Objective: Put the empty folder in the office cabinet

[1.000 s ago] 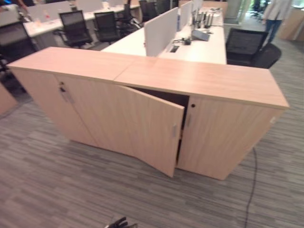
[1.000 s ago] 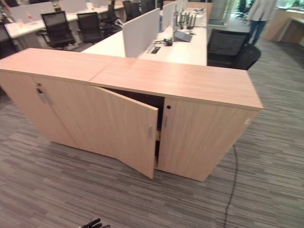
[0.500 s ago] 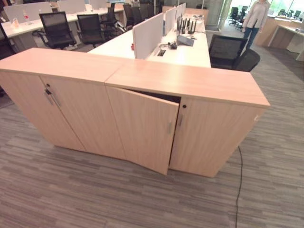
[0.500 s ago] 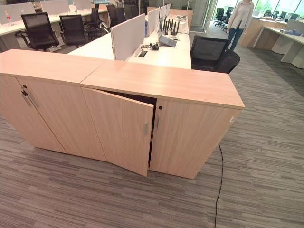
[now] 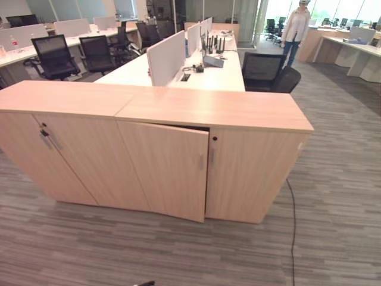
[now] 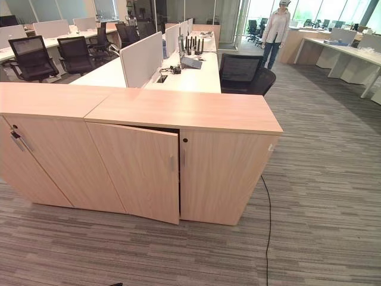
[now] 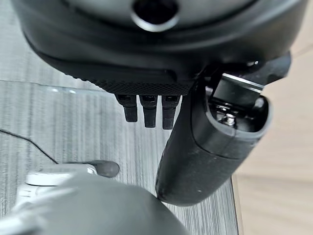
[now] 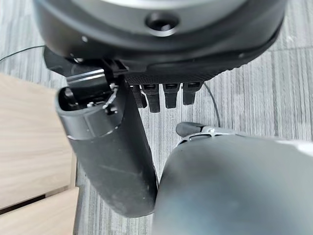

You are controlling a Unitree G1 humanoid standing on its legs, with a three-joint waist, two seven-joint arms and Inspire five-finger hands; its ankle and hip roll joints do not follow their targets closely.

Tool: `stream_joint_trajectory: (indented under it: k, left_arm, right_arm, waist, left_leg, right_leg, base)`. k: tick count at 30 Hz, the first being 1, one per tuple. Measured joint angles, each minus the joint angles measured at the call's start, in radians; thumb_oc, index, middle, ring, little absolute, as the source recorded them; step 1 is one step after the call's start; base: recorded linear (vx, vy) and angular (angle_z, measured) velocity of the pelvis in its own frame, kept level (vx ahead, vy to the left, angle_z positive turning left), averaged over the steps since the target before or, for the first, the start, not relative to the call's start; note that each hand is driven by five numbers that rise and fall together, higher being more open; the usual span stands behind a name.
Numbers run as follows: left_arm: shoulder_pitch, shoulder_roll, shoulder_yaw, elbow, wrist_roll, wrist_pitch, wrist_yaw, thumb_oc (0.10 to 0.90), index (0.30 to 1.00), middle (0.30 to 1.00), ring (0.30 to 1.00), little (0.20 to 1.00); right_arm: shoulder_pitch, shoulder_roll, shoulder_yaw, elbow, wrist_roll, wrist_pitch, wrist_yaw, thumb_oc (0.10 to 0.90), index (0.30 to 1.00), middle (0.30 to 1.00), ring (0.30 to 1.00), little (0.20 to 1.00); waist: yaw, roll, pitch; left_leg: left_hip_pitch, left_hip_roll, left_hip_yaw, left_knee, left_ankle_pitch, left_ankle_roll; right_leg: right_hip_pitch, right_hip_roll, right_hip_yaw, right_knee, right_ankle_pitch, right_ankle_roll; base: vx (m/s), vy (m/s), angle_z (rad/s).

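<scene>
Since the earlier frames the whole scene has slid in the head views as the camera moved, and the cabinet door [image 5: 166,170] has swung from widely ajar to nearly closed, only a thin dark gap left along its top edge and at its handle side.

Nearest, the left hand [image 7: 161,73] hangs over grey striped carpet [image 5: 333,179], its short dark fingers [image 7: 149,110] straight and apart from the thumb, holding nothing. The right hand [image 8: 161,78] hangs the same way, fingers [image 8: 168,95] straight, thumb standing clear, nothing in it, with pale wood of the cabinet just beside it. No folder can be made out in either hand or on the cabinet top.

Ahead at 12 o'clock stands the office cabinet [image 5: 250,173], a low, long box of light wood-grain laminate with flat doors and slim metal handles. Its long axis runs from 9 to 3 o'clock, doors facing the robot. Its flat top has square edges. Open carpet lies all along its front and, more widely, round its end at 2 o'clock.

Beyond it a white tabletop [image 5: 220,74] with upright divider panels [image 5: 165,56] runs away toward 12 o'clock, black mesh chairs [image 5: 262,68] at both sides. Far off at 1 o'clock stands a person [image 5: 294,30] in a light top.
</scene>
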Motion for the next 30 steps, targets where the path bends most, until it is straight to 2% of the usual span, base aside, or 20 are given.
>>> stream_joint_trajectory:
  k: [8,15,30]
  left_arm:
    - [-0.005,-0.03,0.08,0.072,-0.001,0.0,0.0,0.8,0.9,0.9,0.9,0.9]
    - [0.0,-0.036,0.091,0.074,-0.003,0.001,0.0,0.8,0.9,0.9,0.9,0.9]
    - [-0.004,-0.04,0.077,0.073,-0.003,0.001,0.0,0.8,0.9,0.9,0.9,0.9]
  right_arm:
    - [0.004,-0.004,-0.004,-0.018,-0.016,0.001,0.001,0.8,0.9,0.9,0.9,0.9]
    - [0.006,-0.009,-0.004,-0.018,-0.017,0.003,0.001,0.8,0.9,0.9,0.9,0.9]
    - [0.007,-0.019,-0.004,-0.018,-0.017,0.003,0.0,0.8,0.9,0.9,0.9,0.9]
  waist:
    - [0.0,0.008,-0.005]
    - [0.001,0.025,-0.002]
    - [-0.001,0.036,-0.009]
  left_leg:
    - [0.003,0.009,0.005,-0.001,0.0,-0.001]
    - [0.018,0.01,0.002,-0.001,-0.002,0.0]
    - [0.018,0.01,0.0,-0.002,-0.001,-0.001]
  right_leg:
    - [0.0,0.005,0.001,0.0,0.004,-0.008]
    - [0.016,0.005,-0.001,0.0,-0.003,-0.003]
    - [0.016,0.005,-0.001,0.0,-0.002,-0.005]
  base:
    - [0.0,0.001,-0.01]
    - [0.0,0.0,0.0]
    - [0.0,0.0,0.0]
